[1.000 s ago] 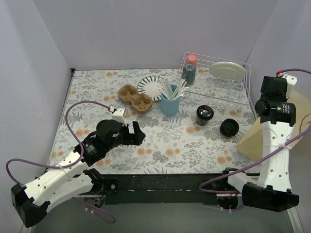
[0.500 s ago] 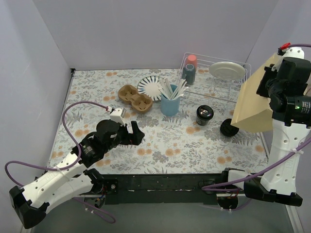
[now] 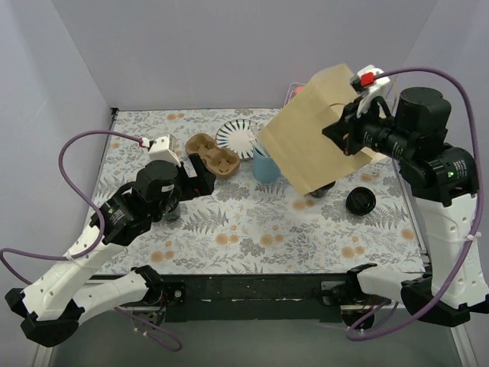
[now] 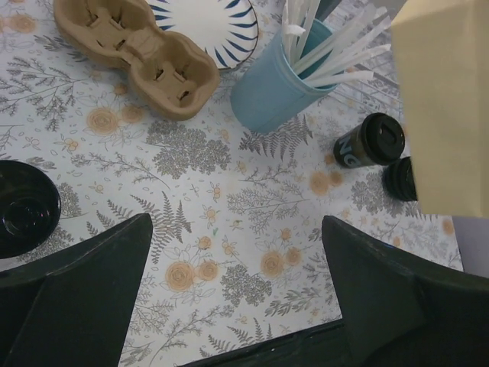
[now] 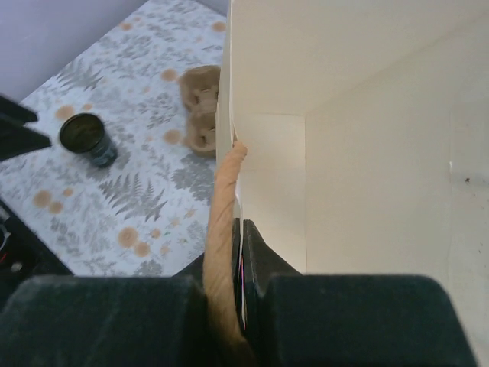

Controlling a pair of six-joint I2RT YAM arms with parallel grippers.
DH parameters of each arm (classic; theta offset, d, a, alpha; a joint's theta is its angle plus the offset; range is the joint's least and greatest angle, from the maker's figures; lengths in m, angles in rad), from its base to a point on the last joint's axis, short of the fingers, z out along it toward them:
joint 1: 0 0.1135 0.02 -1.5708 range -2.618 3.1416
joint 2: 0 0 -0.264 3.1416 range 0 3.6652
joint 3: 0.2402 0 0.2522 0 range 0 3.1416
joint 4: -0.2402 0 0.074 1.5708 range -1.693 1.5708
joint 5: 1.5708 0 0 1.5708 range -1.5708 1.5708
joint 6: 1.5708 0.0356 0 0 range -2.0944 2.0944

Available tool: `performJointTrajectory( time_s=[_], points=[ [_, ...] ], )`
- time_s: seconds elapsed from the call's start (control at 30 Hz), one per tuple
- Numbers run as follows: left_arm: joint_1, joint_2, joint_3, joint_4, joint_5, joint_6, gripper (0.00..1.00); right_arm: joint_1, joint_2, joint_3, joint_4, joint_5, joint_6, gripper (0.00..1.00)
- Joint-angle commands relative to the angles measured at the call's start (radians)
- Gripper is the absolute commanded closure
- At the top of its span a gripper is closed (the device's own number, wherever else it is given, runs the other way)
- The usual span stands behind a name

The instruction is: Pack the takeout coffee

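**Top external view: paper bag held over the right of the table, cups spread below**

A tan paper bag [image 3: 309,130] is held in the air, tilted, by the right gripper [image 3: 345,126], whose fingers are closed on its upper edge. A black-lidded coffee cup [image 3: 324,186] is partly hidden beneath the bag's lower corner, and a second lidded cup [image 3: 361,201] stands just beside it to the right. The left gripper [image 3: 192,174] is spread wide and holds nothing. A moulded cup carrier [image 3: 214,153] lies just beyond it, with a striped plate [image 3: 237,136] and a blue cup of white sticks [image 3: 266,164] alongside. A third cup [image 3: 172,210] is largely covered by the left arm. The table is covered by a floral cloth [image 3: 260,229] and enclosed by pale lilac walls [image 3: 191,46].

**Left wrist view**

Between the wide-open fingers [image 4: 76,298], the carrier [image 4: 145,57], the plate [image 4: 210,19] and the blue cup [image 4: 275,95] are seen. The bag [image 4: 447,107] blocks the right side, next to both lidded cups [image 4: 370,141].

**Right wrist view**

The bag's wall [image 5: 267,160] and twisted handle [image 5: 221,222] are pinched between the closed fingers. The third cup [image 5: 88,138] stands far left.
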Motion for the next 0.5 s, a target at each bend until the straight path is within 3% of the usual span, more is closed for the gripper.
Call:
performJointTrajectory(
  time_s=[0.0,0.2,0.47],
  points=[
    [-0.003,0.019,0.118,-0.122,-0.086,-0.046,0.07,0.14,-0.043,-0.085,0.069,-0.067,-0.087,0.99],
    [-0.004,0.07,0.25,-0.24,-0.179,-0.031,0.07,0.338,-0.109,-0.317,0.124,-0.031,-0.139,0.99],
    [0.007,0.119,0.217,-0.251,-0.216,-0.058,0.06,0.565,-0.172,-0.524,0.268,0.04,-0.214,0.99]
  ],
)
